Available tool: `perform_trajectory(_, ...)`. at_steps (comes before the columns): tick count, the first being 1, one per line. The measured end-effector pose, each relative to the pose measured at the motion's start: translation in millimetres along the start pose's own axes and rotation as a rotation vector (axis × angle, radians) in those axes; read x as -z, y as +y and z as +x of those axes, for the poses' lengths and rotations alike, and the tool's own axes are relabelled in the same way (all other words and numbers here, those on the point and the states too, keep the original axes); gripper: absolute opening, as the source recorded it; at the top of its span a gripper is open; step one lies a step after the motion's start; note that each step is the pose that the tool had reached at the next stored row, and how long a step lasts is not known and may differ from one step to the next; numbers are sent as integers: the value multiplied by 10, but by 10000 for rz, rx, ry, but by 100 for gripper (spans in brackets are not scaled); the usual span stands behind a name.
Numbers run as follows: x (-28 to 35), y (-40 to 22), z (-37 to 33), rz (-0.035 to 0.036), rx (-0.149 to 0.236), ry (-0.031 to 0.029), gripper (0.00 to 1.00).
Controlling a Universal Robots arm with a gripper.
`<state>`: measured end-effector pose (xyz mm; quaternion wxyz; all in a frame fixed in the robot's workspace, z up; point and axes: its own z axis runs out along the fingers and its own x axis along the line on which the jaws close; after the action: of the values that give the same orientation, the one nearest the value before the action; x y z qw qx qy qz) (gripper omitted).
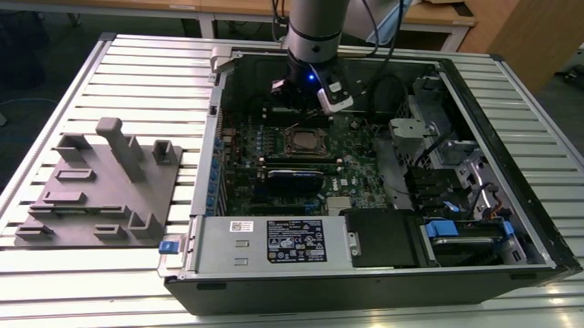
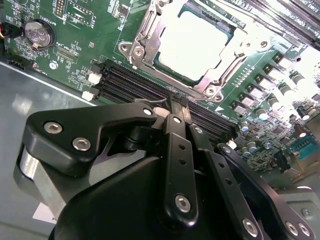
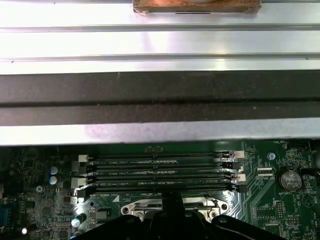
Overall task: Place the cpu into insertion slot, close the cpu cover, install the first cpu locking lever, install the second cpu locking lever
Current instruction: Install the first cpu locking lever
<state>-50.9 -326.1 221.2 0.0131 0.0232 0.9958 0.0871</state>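
Note:
The cpu [image 2: 192, 37], a pale silver square, lies in the insertion slot [image 1: 304, 140] on the green motherboard. The cpu cover [image 2: 231, 55], a silvery frame, lies flat around it. My gripper [image 2: 175, 102] hangs just off the socket's edge, over the black memory slots [image 2: 127, 80], with its black fingers drawn together at the tip and nothing visibly between them. In the exterior view the gripper [image 1: 308, 102] sits inside the open computer case, just behind the socket. In the first wrist view the gripper tip [image 3: 172, 200] rises in front of the socket's metal rim [image 3: 137, 207].
The case's walls [image 1: 210, 171] enclose the board. A coin battery [image 2: 39, 32] sits beyond the memory slots. A blue-labelled card [image 1: 294, 181], the power supply [image 1: 273, 239] and drive bays [image 1: 456, 205] stand around the socket. A grey fixture [image 1: 100, 184] lies on the slatted table at the exterior view's left.

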Motion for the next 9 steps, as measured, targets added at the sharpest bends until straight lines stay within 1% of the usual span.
perform_trajectory(9, -2, 21, 1, 6, 0, 0, 11)
